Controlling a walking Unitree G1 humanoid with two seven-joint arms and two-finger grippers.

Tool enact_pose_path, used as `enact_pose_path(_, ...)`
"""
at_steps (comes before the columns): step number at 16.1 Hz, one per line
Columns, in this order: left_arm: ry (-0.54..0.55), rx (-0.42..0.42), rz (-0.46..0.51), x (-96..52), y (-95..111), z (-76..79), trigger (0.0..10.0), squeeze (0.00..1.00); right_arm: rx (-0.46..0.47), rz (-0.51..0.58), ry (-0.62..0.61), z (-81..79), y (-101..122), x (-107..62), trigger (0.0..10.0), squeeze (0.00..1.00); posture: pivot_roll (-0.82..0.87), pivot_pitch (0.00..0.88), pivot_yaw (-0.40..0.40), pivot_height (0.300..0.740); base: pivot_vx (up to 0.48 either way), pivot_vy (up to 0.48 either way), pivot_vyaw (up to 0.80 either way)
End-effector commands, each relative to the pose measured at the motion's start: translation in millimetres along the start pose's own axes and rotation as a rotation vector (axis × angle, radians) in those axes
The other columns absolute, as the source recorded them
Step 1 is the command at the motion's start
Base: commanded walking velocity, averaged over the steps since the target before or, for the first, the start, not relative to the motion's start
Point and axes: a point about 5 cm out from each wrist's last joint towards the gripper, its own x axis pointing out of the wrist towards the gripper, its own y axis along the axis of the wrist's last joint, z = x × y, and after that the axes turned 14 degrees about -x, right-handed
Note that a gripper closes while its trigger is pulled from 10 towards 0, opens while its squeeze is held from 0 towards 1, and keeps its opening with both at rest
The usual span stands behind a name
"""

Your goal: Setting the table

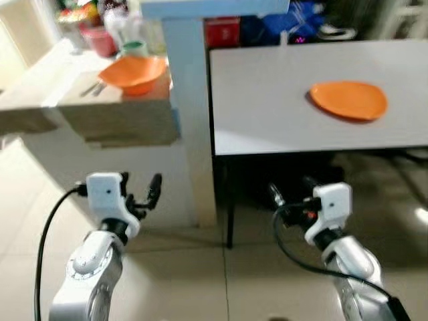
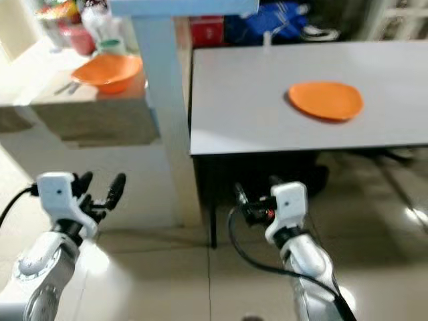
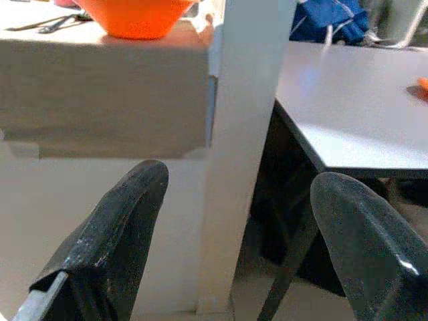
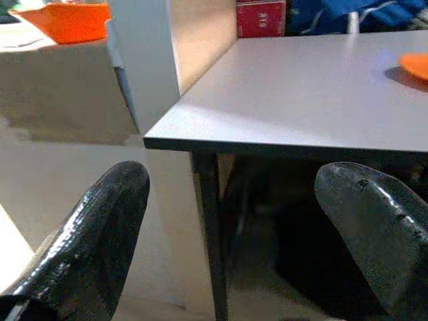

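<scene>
Orange, flat and round, a plastic plate (image 1: pixel 348 99) is being carried by the grey surface (image 1: pixel 267 107), well apart from both hands. An orange plastic bowl (image 1: pixel 133 72) is being held on the pale counter (image 1: pixel 40 87) beside a light blue post (image 1: pixel 189 100). The left hand (image 1: pixel 142 189) and right hand (image 1: pixel 289 195) are being held low above the tiled floor (image 1: pixel 200 274), fingers spread, gripping nothing.

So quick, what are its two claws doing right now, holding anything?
Left gripper: open, holding nothing.
Right gripper: open, holding nothing.
</scene>
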Motion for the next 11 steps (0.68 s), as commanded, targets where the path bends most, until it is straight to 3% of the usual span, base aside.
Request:
enact_pose_path(1, -0.025, -0.002, 0.006, 2.8, 1.4, 7.2, 10.0, 0.00, -0.035, 0.007, -0.023, 7.7, 1.3, -0.4, 10.0, 0.00, -0.18, 0.000, 0.082, 0.736, 0.000, 0.480, 0.00)
enact_pose_path(9, -0.044, 0.023, 0.007, 6.5, 3.1, 8.9, 10.0, 0.00, -0.040, 0.013, -0.032, 4.3, -2.1, 3.3, 10.0, 0.00, -0.17, 0.000, 0.089, 0.736, 0.000, 0.480, 0.00)
enact_pose_path(11, -0.037, 0.037, 0.029, 8.4, 5.3, 9.9, 10.0, 0.00, -0.044, 0.014, -0.029, 3.9, -1.9, 4.1, 10.0, 0.00, -0.18, 0.000, 0.088, 0.736, 0.000, 0.000, 0.00)
